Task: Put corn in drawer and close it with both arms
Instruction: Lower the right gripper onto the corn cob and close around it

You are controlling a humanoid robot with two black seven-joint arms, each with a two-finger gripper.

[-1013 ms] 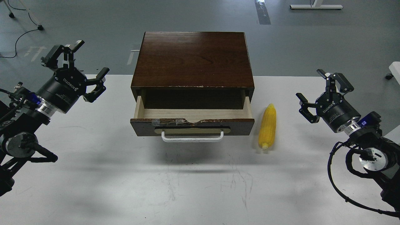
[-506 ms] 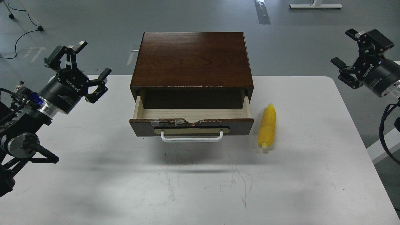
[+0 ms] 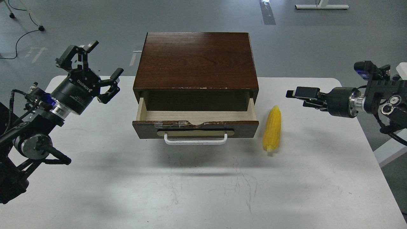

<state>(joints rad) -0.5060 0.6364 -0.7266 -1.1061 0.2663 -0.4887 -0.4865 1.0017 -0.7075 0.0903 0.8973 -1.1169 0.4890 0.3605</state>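
Observation:
The drawer [image 3: 195, 124] stands pulled out of a dark brown wooden cabinet [image 3: 195, 60], with a chipped front, a white bar handle [image 3: 195, 141] and an empty pale wood inside. The corn [image 3: 272, 132], a yellow cob, lies on the white table just right of the drawer front, tapered end pointing away from me. My left gripper [image 3: 106, 57] is open and empty, raised left of the cabinet. My right gripper [image 3: 296, 98] slants down and points left toward the cabinet, above and right of the corn; its two fingers show apart and hold nothing.
The white table [image 3: 203, 190] carries the cabinet at the back middle. Its right edge runs close under my right arm [image 3: 375, 100]. Grey floor with cables lies beyond the table.
My right gripper has swung down and left from high at the far right and now slants down, pointing at the cabinet. My left gripper has moved a little right toward the cabinet. Corn and drawer are unmoved.

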